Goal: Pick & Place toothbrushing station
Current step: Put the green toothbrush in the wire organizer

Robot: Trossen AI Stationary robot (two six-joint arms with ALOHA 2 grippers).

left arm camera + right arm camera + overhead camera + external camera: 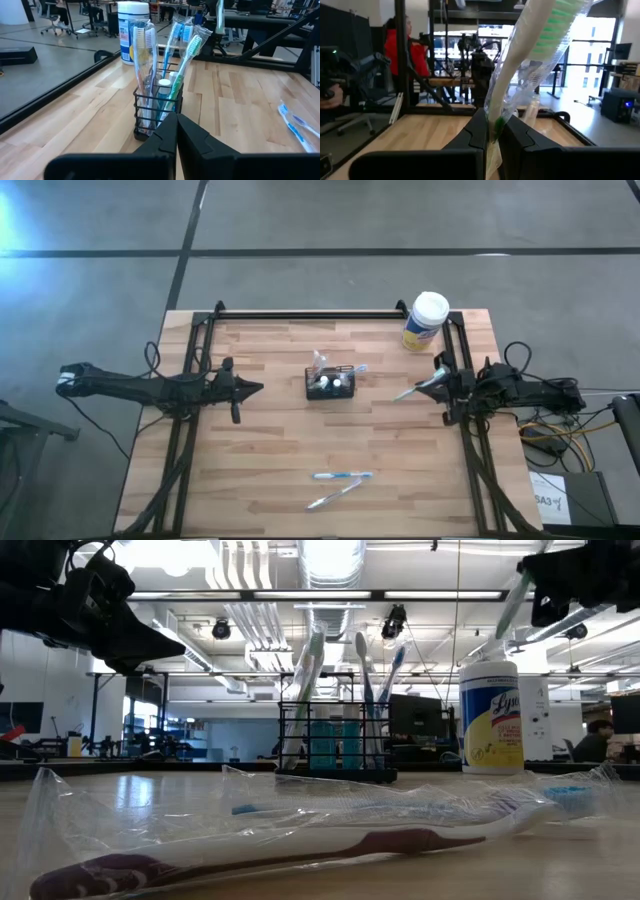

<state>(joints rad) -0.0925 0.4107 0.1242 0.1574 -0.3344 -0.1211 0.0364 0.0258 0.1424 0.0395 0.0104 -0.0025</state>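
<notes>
The black mesh caddy (332, 386) stands on its base at the table's middle, with several wrapped toothbrushes upright in it; it also shows in the left wrist view (156, 112) and the low view (335, 745). My left gripper (255, 388) is shut and empty, left of the caddy and clear of it, its fingertips (176, 131) pointing at it. My right gripper (437, 383) is right of the caddy, shut on a plastic-wrapped toothbrush (405, 392) with green bristles (560, 22). My right gripper pinches the wrapped toothbrush's handle (495, 122) between its two fingers, through the clear wrapper. The fingers come about level from the table's right. The brush sticks out past the fingertips toward the caddy, tilted and lifted clear of the table (515, 602).
A white-lidded, yellow-labelled canister (425, 320) stands at the far right. Two wrapped toothbrushes (342, 476) (335, 497) lie near the table's near edge, close before the low camera (300, 840). Black frame rails run along the far, left and right edges.
</notes>
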